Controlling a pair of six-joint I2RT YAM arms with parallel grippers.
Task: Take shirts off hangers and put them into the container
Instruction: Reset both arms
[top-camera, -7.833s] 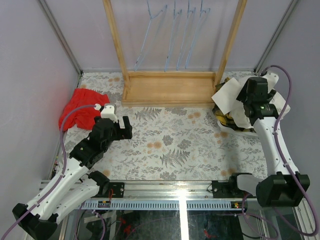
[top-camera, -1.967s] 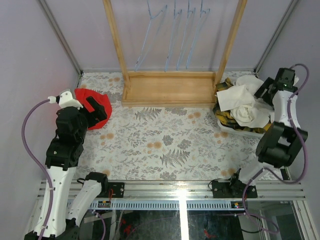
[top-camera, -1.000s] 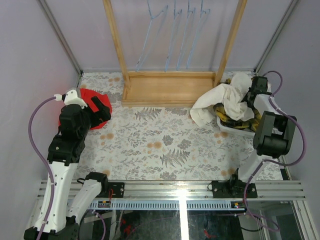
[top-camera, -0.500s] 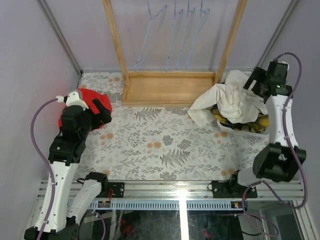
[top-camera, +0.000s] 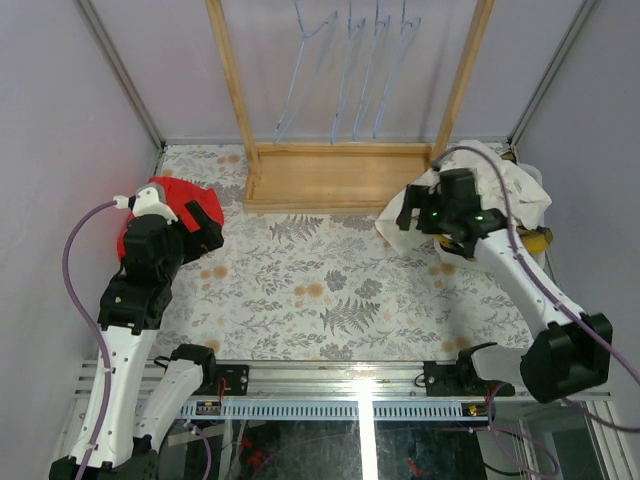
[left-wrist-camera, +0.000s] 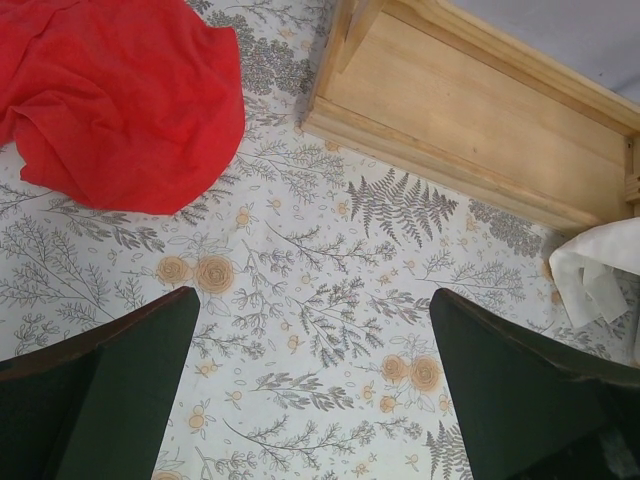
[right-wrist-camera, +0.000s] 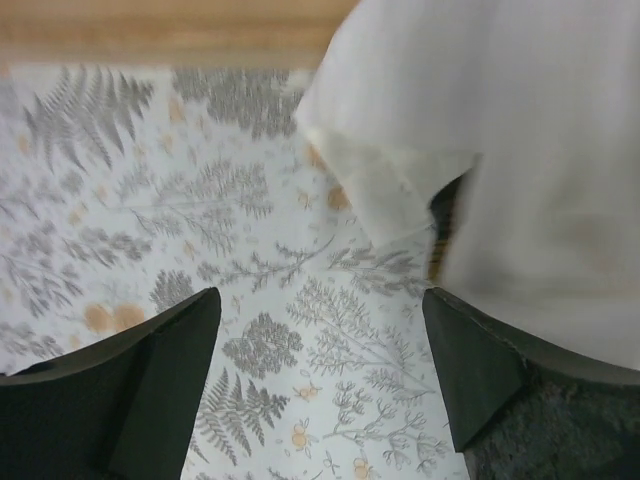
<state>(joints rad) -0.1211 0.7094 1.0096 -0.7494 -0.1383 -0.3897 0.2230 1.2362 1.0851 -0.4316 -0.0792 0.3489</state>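
Shirts (top-camera: 505, 185): heaped at far right, one white corner spilling onto the counter (top-camera: 320, 290).
Hangers (top-camera: 343, 80): bare, on the far rack (top-camera: 340, 175).
Left hand (top-camera: 203, 218): jaws wide, empty, beside the red cloth (left-wrist-camera: 120, 100).
Right hand (right-wrist-camera: 320, 330): jaws wide, empty, at the heap's near-left edge.

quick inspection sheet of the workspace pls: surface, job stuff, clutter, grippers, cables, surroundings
surface: floral tablecloth, lying flat
job's things: four hangers bare on the wooden rack; shirts heaped at far right, a white one on top spilling onto the tablecloth; container not made out under them
clutter: red cloth at far left
grippers: left gripper open above the tablecloth near the red cloth; right gripper open at the white one's hanging edge, holding nothing
cables: purple cables loop off both arms
surroundings: wooden rack at the back, grey walls
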